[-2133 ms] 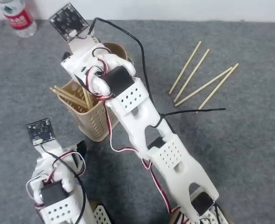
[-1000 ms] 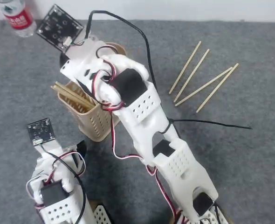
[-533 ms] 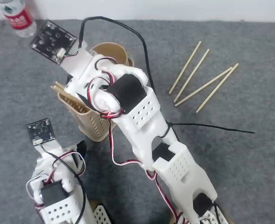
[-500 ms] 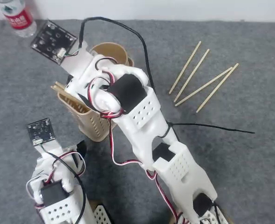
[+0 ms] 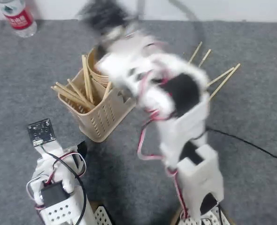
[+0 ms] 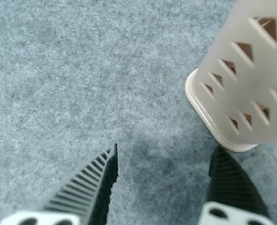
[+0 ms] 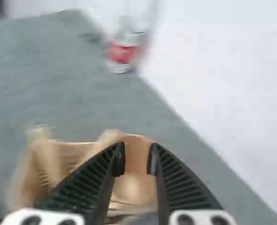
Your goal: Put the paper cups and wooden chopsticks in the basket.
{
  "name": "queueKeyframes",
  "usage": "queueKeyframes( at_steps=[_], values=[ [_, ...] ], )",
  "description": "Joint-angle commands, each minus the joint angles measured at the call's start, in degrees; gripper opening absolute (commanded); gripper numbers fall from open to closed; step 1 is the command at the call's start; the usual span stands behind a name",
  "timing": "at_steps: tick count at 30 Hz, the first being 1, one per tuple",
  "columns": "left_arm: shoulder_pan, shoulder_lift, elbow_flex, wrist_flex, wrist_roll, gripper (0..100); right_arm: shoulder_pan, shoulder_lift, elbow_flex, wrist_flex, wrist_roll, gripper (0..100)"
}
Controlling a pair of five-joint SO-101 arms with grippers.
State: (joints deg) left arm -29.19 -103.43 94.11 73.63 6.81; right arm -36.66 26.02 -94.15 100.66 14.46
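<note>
Basket loaded with cups and chopsticks, more sticks loose on the tabletop

A bottle stands at the tabletop's far left corner. Near the front left edge the left gripper hangs low over the grey surface, jaws spread wide and empty, just beside the foot of the basket. The basket stands left of centre. Several wooden chopsticks lean inside its nearer part, and nested paper cups sit in its far end. The right gripper is above the cups, its jaws a narrow gap apart with nothing between them. Toward the far right edge, loose chopsticks lie flat, partly hidden by the right arm.
</note>
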Motion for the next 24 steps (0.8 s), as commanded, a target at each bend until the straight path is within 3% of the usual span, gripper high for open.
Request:
queueKeyframes(
  at_steps=[1,5,8,16,24],
  values=[
    [0.35,-0.88,-0.31,-0.09,0.53,30,15.87,-3.03,-1.85,2.07,-7.38,13.9],
    [0.35,-0.88,-0.31,-0.09,0.53,30,30.64,-1.8,4.04,1.98,-11.96,14.4],
    [0.35,-0.88,-0.31,-0.09,0.53,30,36.53,0.13,12.66,1.89,-12.13,14.4],
    [0.35,-0.88,-0.31,-0.09,0.53,30,39.16,6.37,32.18,1.8,-12.84,14.4],
    [0.35,-0.88,-0.31,-0.09,0.53,30,40.75,17.27,33.76,1.71,-20.31,15.9]
  ],
)
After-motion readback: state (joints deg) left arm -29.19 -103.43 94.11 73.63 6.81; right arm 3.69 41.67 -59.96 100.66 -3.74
